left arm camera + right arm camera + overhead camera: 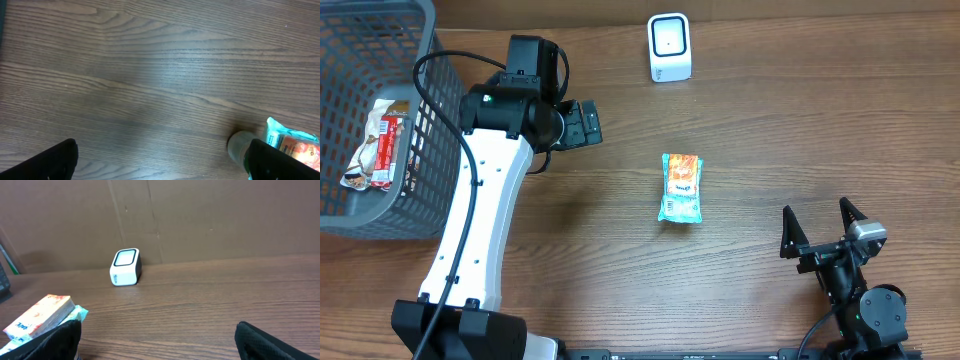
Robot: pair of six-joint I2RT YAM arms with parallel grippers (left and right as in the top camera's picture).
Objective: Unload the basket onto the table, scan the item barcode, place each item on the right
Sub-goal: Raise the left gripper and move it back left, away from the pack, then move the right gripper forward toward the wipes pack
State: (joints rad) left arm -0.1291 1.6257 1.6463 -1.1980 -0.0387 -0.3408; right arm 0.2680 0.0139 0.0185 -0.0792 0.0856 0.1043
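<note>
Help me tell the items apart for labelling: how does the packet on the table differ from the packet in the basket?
The table packet is teal and orange; the basket packet is red, white and brown. The table packet lies on bare wood; the basket packet sits inside the grey basket. Both lie flat.

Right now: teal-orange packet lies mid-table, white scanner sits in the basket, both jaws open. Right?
No. The white scanner stands on the table, outside the basket; the overhead view shows it. The teal-orange packet mid-table and open jaws are right.
</note>
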